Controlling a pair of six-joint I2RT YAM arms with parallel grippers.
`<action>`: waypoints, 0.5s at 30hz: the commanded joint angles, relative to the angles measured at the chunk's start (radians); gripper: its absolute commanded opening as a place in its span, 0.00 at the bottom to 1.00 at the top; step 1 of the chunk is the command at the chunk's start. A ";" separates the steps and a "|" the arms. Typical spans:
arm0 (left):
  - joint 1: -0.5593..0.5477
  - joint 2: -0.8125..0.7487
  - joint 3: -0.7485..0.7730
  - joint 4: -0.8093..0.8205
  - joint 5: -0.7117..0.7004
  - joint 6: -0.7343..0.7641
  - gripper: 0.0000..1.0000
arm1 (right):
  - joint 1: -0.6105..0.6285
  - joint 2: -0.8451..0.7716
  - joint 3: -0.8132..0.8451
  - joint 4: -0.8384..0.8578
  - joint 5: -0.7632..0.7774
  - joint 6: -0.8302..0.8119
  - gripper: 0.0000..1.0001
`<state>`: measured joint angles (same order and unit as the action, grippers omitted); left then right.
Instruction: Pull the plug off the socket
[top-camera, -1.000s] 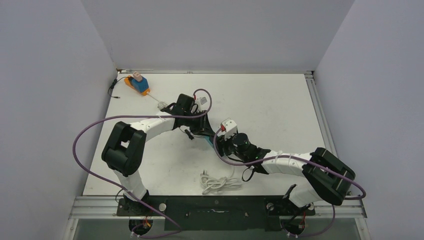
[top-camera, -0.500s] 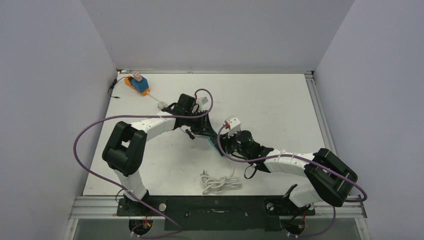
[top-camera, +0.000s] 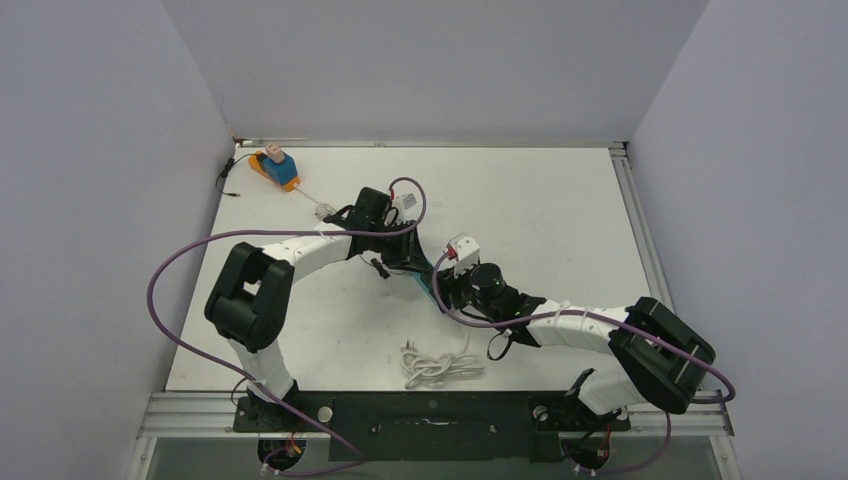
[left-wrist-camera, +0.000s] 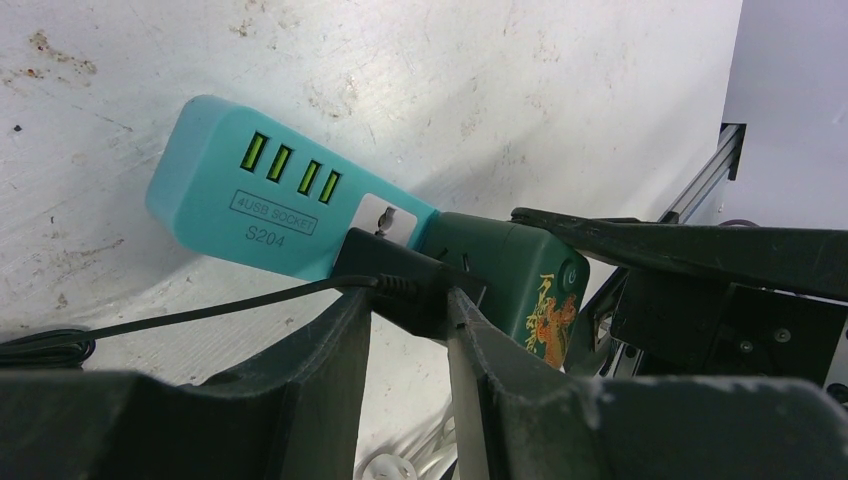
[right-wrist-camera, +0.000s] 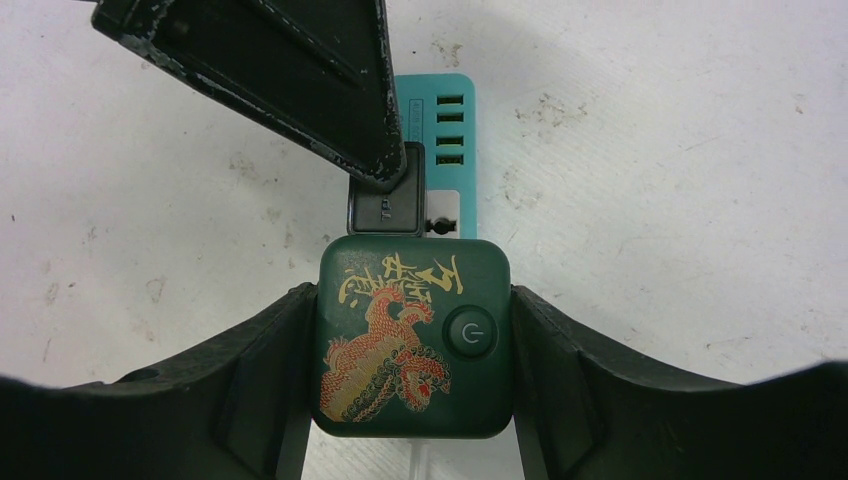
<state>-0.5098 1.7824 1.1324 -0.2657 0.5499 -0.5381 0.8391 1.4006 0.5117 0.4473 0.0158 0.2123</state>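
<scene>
The blue cube plug (top-camera: 277, 160) with a pale pinkish top sits on the orange power strip (top-camera: 268, 173) at the far left corner, with no gripper near it. Both grippers are at the table's middle on a teal power strip (left-wrist-camera: 270, 200), which also shows in the right wrist view (right-wrist-camera: 450, 120). My left gripper (left-wrist-camera: 408, 300) is shut on a small black block (left-wrist-camera: 400, 275) with a thin black wire, lying against the teal strip. My right gripper (right-wrist-camera: 413, 330) is shut on a dark green dragon-printed cube plug on that strip.
A coiled white cable (top-camera: 435, 365) lies near the front edge. A white cord with a small connector (top-camera: 325, 210) runs from the orange strip toward the left arm. Grey walls close in the table (top-camera: 560, 200) on three sides.
My right gripper has barely moved. The left arm has barely moved. The blue plug and orange strip have not moved.
</scene>
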 joint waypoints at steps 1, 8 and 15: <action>-0.010 0.039 0.006 -0.069 -0.065 0.043 0.29 | 0.036 -0.030 0.018 0.037 0.065 -0.035 0.32; -0.010 0.044 0.007 -0.070 -0.061 0.043 0.29 | 0.085 -0.009 0.038 0.016 0.128 -0.065 0.32; -0.010 0.045 0.009 -0.072 -0.059 0.044 0.29 | 0.097 -0.015 0.038 0.016 0.147 -0.066 0.32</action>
<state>-0.5098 1.7847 1.1351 -0.2668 0.5507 -0.5381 0.9211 1.4006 0.5159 0.4400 0.1432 0.1486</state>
